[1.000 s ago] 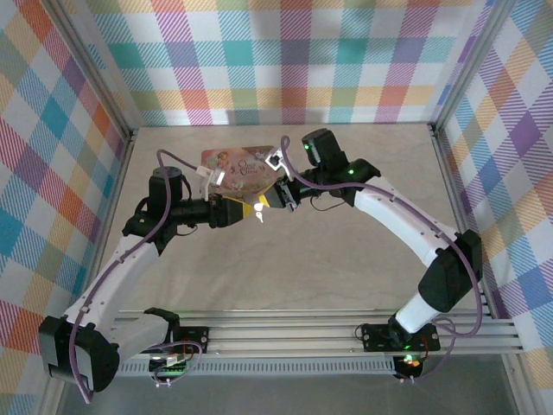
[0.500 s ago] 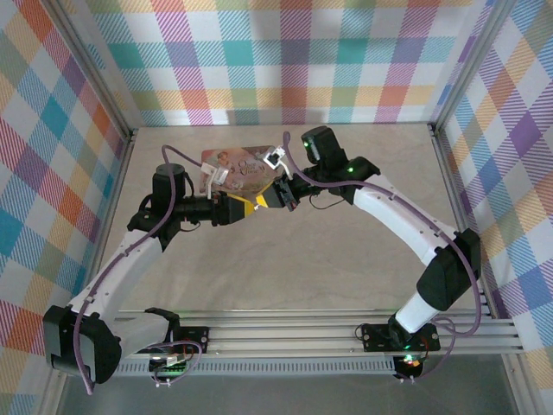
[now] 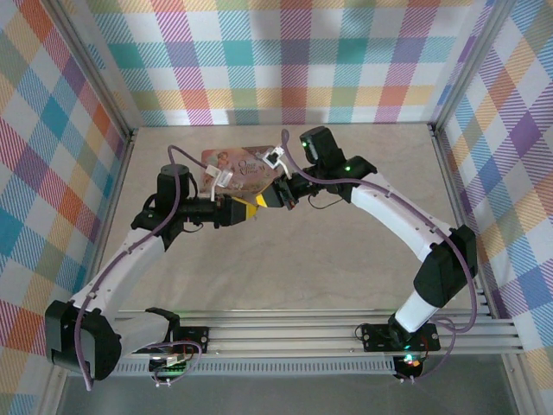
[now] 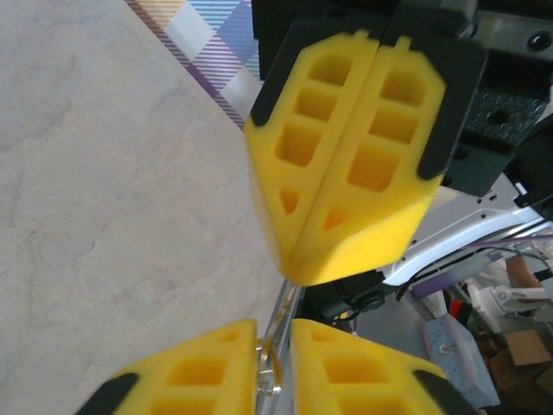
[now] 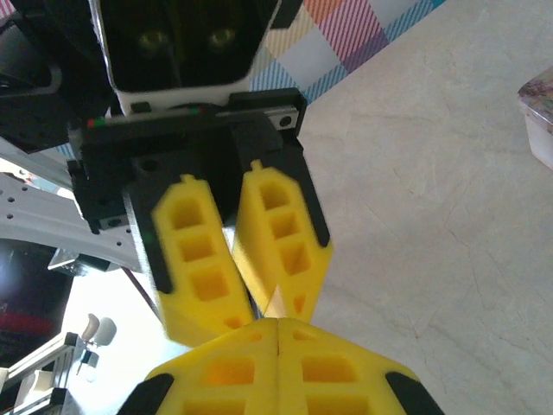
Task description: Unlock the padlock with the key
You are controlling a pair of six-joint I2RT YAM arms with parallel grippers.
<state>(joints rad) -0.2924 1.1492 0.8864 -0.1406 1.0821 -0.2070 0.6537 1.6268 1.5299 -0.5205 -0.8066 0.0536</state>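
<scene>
In the left wrist view the thin metal key (image 4: pixel 275 353) with its small ring stands between my left gripper's (image 4: pixel 273 373) yellow pads. A gap shows on either side of it, so that gripper is open. The key's blade runs up to the tips of my right gripper (image 4: pixel 298 275), whose pads are pressed together on it. In the right wrist view a pale sliver of the key (image 5: pixel 285 303) comes out of the shut right gripper (image 5: pixel 278 325) between the spread left fingers (image 5: pixel 281 229). From above, both grippers meet tip to tip (image 3: pixel 256 206). The padlock is hidden.
The pink illustrated tin box (image 3: pixel 244 166) lies just behind the two grippers, close to the right wrist. Plaid walls enclose the table (image 3: pixel 346 259) on three sides. Bare tabletop stretches in front of and to the right of the arms.
The left gripper has moved right and a little back until it meets the right gripper's tips. The key that hung below the tips a second ago now sits between the left fingers.
</scene>
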